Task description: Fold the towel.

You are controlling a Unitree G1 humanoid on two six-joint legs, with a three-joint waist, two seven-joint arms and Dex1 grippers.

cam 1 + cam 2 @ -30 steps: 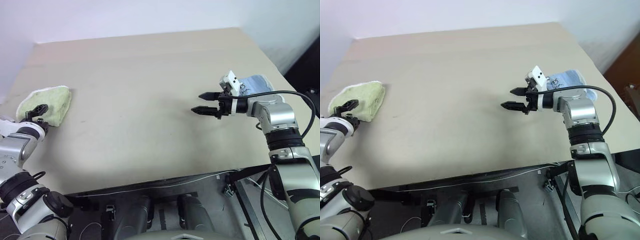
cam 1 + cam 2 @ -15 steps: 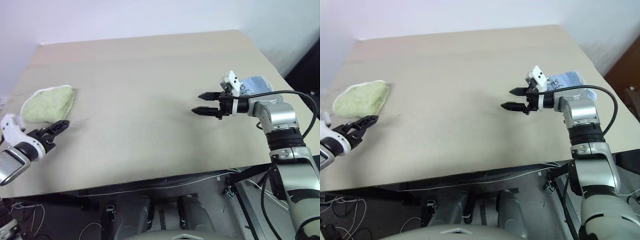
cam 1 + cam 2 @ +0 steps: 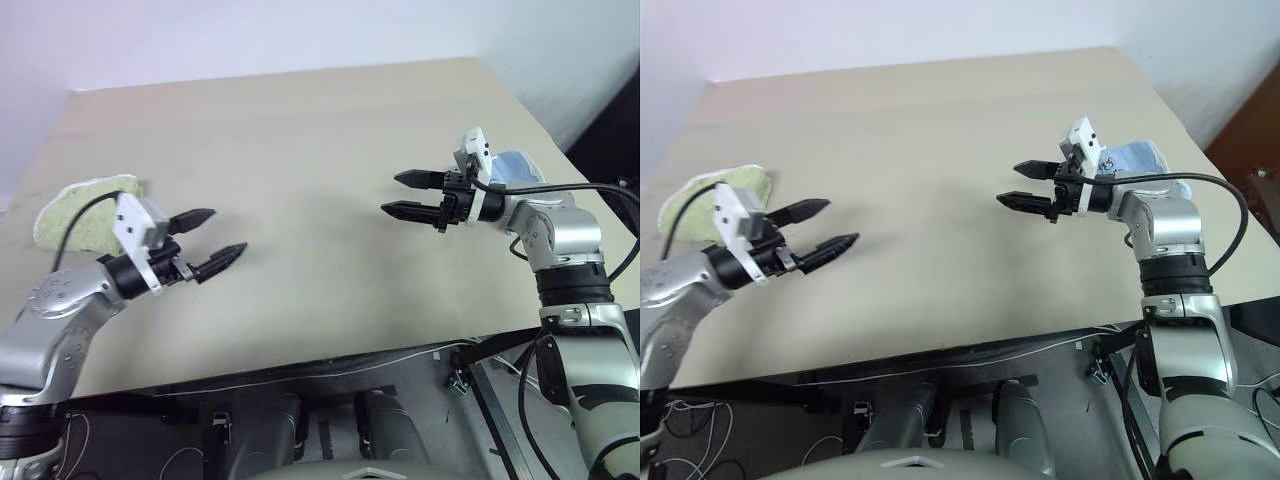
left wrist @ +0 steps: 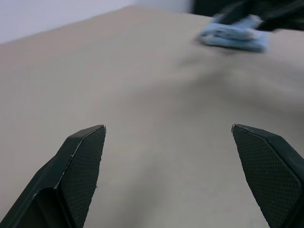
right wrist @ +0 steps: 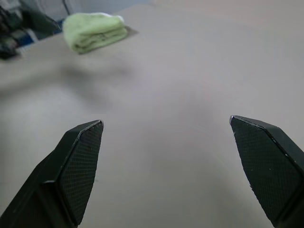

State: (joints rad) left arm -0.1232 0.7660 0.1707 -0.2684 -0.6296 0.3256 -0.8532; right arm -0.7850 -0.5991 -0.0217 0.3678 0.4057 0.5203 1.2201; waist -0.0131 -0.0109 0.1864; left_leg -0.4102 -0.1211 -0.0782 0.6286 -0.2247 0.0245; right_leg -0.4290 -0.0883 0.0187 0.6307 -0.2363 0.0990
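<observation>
Swinging away from the towel (image 3: 88, 208), the left end effector (image 3: 212, 238) is now hovering over open tabletop (image 3: 300, 150) on the towel's inner side, where a second ago it was sitting right at the towel's near edge; its wrist has also rolled over. The towel itself has not shifted: it is lying folded into a compact yellow-green bundle near the tabletop's far left edge, with nothing touching it. The left end effector is standing released, its two black fingers (image 4: 78, 164) spread wide and empty, pointing away from the towel toward the middle of the tabletop. Well apart from the towel, across the bare middle of the tabletop, the right end effector (image 3: 408, 195) is hanging above the surface and pointing back toward the towel, its fingers (image 5: 76, 166) likewise spread wide with nothing between them; it has barely moved. Farthest from the towel, a small light blue cloth (image 3: 515, 166) is lying by the right edge, behind the right end effector.
</observation>
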